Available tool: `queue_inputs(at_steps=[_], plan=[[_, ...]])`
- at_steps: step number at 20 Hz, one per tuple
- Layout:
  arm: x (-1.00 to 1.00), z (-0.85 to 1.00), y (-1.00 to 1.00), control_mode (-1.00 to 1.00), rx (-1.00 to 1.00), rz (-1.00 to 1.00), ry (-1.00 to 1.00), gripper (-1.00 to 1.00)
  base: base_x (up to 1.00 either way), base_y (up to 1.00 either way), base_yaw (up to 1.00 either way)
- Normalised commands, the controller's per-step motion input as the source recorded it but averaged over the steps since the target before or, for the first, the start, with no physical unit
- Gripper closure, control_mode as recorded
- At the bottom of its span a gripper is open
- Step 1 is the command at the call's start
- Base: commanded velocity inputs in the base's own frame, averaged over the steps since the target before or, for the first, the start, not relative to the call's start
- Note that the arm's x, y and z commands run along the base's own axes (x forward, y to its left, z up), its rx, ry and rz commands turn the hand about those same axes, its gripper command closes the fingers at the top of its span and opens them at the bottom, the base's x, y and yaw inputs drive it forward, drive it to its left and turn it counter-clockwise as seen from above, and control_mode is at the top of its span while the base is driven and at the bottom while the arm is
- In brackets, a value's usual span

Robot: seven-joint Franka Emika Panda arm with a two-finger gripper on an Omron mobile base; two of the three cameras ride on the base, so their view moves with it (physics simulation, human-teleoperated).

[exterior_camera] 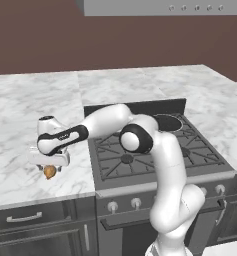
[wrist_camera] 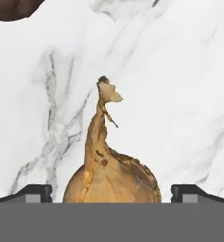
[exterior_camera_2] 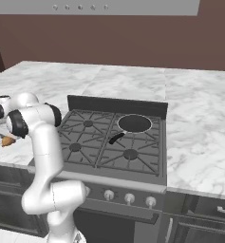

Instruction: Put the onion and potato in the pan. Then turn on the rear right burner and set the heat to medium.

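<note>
With the hand (exterior_camera: 50, 165) open astride the onion (wrist_camera: 112, 182) on the worktop (exterior_camera: 20, 120), the fingers should descend to mid-bulb, below the stem, before closing.

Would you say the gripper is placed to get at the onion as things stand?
Probably yes: the gripper is open, with the onion between its fingers on the bare counter, and nothing blocks the way.

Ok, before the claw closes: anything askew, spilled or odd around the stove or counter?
Nothing stands out. The onion lies on the marble counter left of the stove, whole, between the open claw fingertips. The pan sits flat on the rear right burner, empty. A dark brown lump, likely the potato, shows near the onion.
</note>
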Motion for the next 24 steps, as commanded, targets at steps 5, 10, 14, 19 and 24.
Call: queue_inputs(at_steps=[5, 10, 14, 19, 24], plan=[[-0.11, -0.21, 0.00, -1.00, 0.00, -0.02, -0.01, -1.00, 0.00, 0.00, 0.00], [0.00, 0.00, 0.00, -1.00, 0.00, 0.00, 0.00, -1.00, 0.00, 0.00, 0.00], [0.00, 0.00, 0.00, -1.00, 0.00, 0.00, 0.00, 1.00, 0.00, 0.00, 0.00], [0.00, 0.00, 0.00, -1.00, 0.00, 0.00, 0.00, 1.00, 0.00, 0.00, 0.00], [-0.07, 0.07, -0.02, -1.00, 0.00, 0.00, 0.00, 1.00, 0.00, 0.00, 0.00]])
